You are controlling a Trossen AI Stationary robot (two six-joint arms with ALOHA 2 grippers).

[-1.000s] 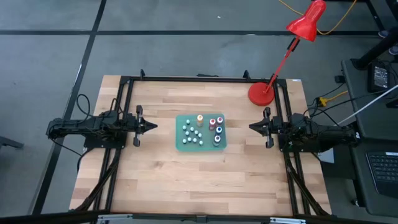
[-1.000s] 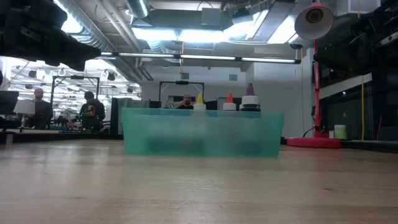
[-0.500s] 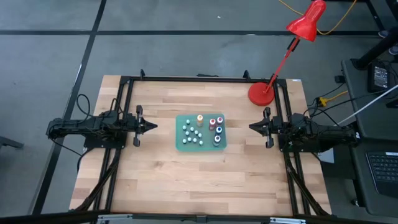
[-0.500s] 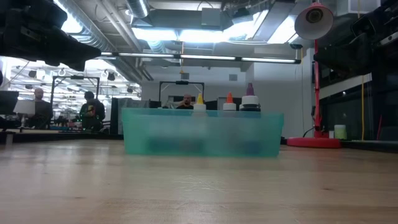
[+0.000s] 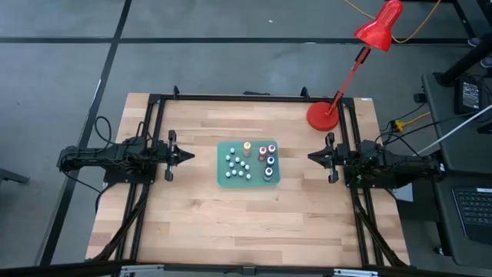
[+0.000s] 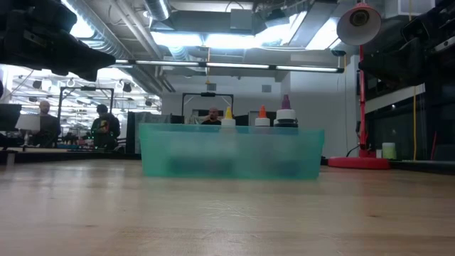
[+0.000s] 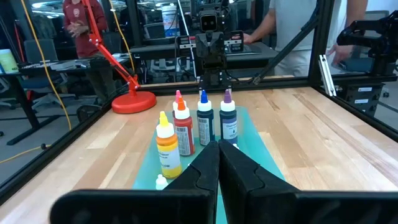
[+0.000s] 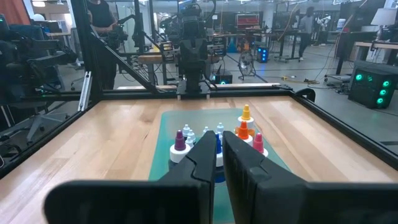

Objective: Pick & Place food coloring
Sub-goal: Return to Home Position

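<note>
Wooden table (image 5: 254,219), left end effector (image 5: 189,156), right end effector (image 5: 311,157) closed, empty

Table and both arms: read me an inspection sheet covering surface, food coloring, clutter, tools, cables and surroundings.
Surface: wooden table, bare planks, no spills seen.
Job's things: food coloring bottles stand upright inside the green bin at the table's middle; none seen outside it.
Clutter: red desk lamp stands at the far right corner; nothing else seen loose.
Tools: left tool at the left side, shut and holding nothing, pointing at the bin; right tool at the right side, pointing at the bin.
Cables: black cables loop by the left arm; yellow cable off the table's right.
Surroundings: people in the room behind.
</note>
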